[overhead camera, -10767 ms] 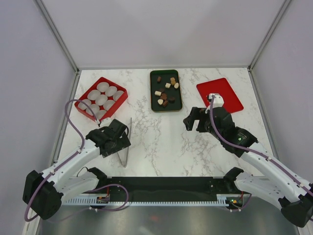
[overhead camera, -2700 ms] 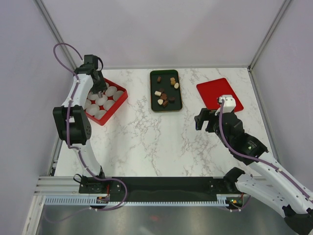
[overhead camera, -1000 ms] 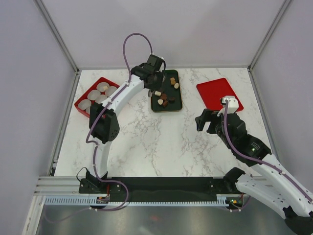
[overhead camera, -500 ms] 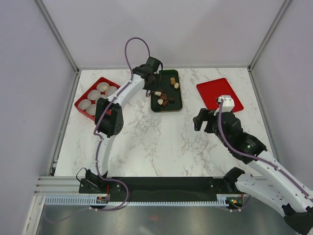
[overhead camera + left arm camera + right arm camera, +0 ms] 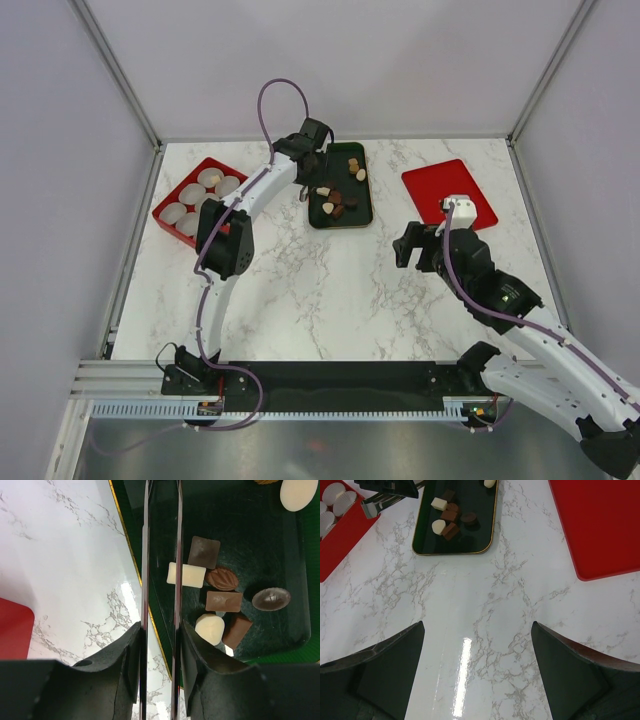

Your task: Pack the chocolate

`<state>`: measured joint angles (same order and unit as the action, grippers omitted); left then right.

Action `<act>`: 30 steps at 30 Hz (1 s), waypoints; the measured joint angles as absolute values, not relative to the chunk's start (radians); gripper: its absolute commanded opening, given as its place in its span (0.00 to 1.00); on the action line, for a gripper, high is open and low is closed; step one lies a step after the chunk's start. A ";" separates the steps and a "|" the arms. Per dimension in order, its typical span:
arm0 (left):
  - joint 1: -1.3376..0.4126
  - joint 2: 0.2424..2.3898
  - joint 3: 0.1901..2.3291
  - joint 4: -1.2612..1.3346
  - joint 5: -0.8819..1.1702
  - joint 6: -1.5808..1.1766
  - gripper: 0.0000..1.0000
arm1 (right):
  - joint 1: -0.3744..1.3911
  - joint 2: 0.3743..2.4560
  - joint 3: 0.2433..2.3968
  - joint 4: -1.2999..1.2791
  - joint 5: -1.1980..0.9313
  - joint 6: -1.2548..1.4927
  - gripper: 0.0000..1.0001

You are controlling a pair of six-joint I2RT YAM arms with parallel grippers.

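Item, left gripper [image 5: 161, 630]: closed down on the long metal tongs [image 5: 145, 555], one finger pressing each blade from outside; you hold the tool, not a sweet. The blades run side by side over the left rim of the dark green tray [image 5: 250, 535] and leave the wrist view, so you cannot tell whether their tips carry anything

Item, chocolate [image 5: 220, 578]: loose on the tray, beside the blades on the tray's inner side. There are brown squares, a white bar, a cream round and a dark oval; none sits between the blades where they show

Item, right gripper [image 5: 477, 625]: fingers spread wide, empty, hanging above bare marble, well apart from the tray

Step in hand, as judged: fetching one piece with the tongs. Your next move calls for setting the tips astride a single piece, squeezing gently so it does not skid on the glossy tray, then carrying it to a paper cup [image 5: 210, 178] in the red box [image 5: 158, 210] at far left

Item, surface: white veined marble table [image 5: 320, 300], glossy; a flat red lid [image 5: 450, 190] lies far right

Item, room: pale panel walls, metal corner posts
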<state>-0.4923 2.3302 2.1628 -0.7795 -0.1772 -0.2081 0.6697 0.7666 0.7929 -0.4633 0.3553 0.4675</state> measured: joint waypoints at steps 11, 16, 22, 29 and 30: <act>-0.492 2.318 2.120 -0.765 -0.178 -0.201 0.33 | 0.670 0.725 0.786 -0.465 0.340 0.479 0.96; -0.492 2.229 2.006 -0.771 -0.178 -0.202 0.30 | 0.670 0.702 0.786 -0.474 0.336 0.485 0.96; -0.492 1.991 1.810 -0.770 -0.195 -0.202 0.30 | 0.670 0.680 0.785 -0.490 0.337 0.486 0.96; -0.480 1.732 1.650 -0.775 -0.213 -0.208 0.30 | 0.670 0.665 0.783 -0.495 0.334 0.486 0.96; -0.474 1.703 1.634 -0.781 -0.213 -0.211 0.30 | 0.670 0.664 0.782 -0.495 0.332 0.486 0.96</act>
